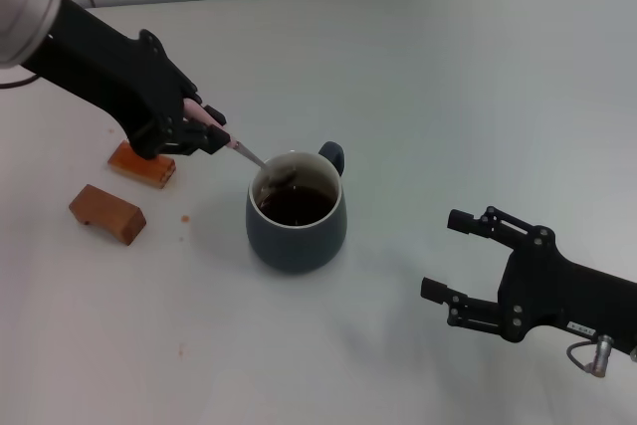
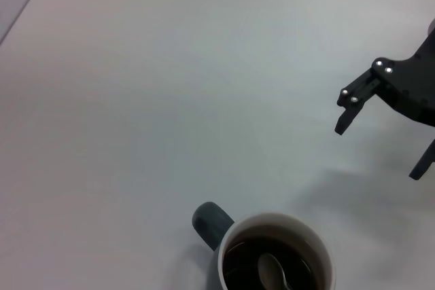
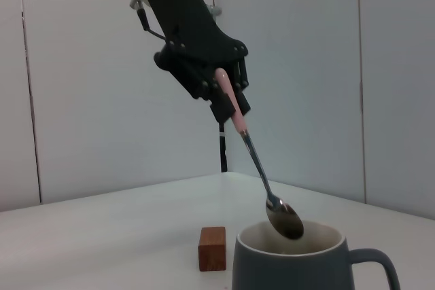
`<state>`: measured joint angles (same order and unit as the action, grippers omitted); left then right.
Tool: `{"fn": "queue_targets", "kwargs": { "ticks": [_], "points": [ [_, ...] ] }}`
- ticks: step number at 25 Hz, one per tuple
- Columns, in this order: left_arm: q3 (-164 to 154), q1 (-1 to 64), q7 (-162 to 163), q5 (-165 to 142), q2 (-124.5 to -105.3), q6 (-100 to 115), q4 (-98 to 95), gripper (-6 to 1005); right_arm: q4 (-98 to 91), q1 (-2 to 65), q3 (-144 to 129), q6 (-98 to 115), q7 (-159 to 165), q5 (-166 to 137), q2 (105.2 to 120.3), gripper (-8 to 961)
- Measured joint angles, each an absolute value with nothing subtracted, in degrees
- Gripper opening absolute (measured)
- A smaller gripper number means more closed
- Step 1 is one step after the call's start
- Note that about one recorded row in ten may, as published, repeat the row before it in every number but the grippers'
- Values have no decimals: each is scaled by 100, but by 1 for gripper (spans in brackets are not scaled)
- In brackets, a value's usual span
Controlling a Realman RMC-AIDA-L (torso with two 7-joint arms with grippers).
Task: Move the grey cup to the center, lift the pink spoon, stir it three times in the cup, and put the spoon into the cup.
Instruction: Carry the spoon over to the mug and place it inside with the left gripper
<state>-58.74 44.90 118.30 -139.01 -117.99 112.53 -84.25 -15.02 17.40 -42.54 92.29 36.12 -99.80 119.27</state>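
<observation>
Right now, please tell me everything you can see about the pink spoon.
The pink spoon has a pale pink handle, a slim metal neck and a small silver bowl. The left claw is shut on its handle and holds it tilted, bowl down. The bowl hangs at the rim of the grey cup, over the dark liquid, not clearly dipped.

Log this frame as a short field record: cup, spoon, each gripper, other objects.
cup: grey cup upright on table, dark liquid inside
spoon: pink spoon tilted, bowl just above the cup's rim
left gripper: jaws shut on spoon handle
right gripper: jaws open, empty, apart from cup
other: two brown blocks on the robot's left
</observation>
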Motion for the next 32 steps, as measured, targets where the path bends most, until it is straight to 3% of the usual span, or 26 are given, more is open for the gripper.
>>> {"fn": "queue_targets", "kwargs": {
  "ticks": [18,32],
  "points": [
    [-6447,4922,11624,-14682,-11856,10294,-7179,175,-1530,1723,-4254,9306,3612,-10003,11921,840],
    [-7156,4860,11729,-14114,-11880,10542,-7313,189,-1539,1727,-4254,9295,3612,-10003,11911,839]
  ]
}}
